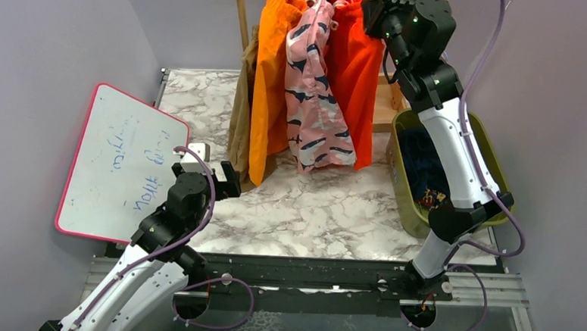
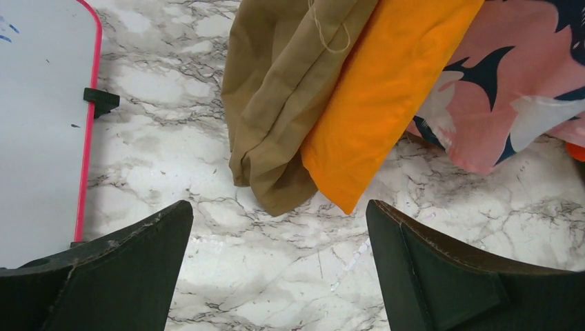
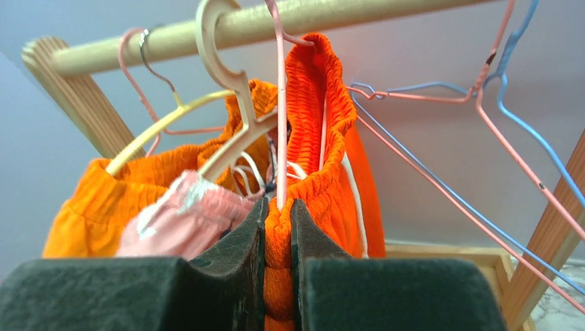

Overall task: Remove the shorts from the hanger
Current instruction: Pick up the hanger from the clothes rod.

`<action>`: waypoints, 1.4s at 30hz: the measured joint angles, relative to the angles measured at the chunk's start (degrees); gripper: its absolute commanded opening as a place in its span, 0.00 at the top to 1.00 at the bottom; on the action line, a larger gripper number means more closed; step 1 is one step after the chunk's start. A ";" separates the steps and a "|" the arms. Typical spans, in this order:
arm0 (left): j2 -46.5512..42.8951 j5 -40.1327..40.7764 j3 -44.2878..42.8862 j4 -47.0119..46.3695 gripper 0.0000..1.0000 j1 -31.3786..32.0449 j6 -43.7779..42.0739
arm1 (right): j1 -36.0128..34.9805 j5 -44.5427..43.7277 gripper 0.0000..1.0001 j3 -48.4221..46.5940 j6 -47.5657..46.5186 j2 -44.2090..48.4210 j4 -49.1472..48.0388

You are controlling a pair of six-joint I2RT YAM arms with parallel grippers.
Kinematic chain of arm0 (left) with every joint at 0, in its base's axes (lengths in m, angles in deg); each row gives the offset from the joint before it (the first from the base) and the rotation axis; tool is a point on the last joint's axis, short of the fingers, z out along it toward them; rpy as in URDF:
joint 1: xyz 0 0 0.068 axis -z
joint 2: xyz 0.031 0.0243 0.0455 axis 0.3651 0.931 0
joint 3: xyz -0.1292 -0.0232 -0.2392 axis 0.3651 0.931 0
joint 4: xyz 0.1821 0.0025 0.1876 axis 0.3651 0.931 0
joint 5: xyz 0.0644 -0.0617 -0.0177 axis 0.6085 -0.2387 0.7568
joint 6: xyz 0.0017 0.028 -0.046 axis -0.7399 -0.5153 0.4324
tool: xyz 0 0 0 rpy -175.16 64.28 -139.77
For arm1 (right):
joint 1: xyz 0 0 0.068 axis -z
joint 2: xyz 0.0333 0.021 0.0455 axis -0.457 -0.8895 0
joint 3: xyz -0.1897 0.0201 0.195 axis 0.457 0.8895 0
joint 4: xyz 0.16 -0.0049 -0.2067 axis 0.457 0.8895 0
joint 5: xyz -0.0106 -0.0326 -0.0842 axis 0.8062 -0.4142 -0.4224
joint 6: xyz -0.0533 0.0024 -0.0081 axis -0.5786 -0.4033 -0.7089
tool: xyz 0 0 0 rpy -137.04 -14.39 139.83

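I see four pairs hanging side by side at twelve o'clock. The tan shorts (image 1: 241, 125) are at the nine-o'clock end, then the orange shorts (image 1: 267, 96), the pink shorts (image 1: 316, 113) with dark blotches, and the red-orange shorts (image 1: 359, 85) at the three-o'clock end. My right gripper (image 3: 278, 207) pinches the red-orange pair's gathered waistband. At three o'clock, the navy shorts (image 1: 419, 168) lie crumpled, with the comic-print shorts (image 1: 434, 197) showing at their six-o'clock edge.
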 measured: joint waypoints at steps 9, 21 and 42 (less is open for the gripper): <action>0.02 0.00 0.00 0.00 0.01 0.00 0.02 | 0.00 0.20 0.99 1.11 0.79 1.90 -0.52; -0.44 0.00 0.00 0.00 0.01 0.00 0.00 | 0.00 1.95 0.99 37.29 2.54 28.79 1.22; -2.27 -1.22 0.22 -1.01 0.01 0.00 1.14 | 0.00 35.45 0.99 89.61 14.01 56.57 1.46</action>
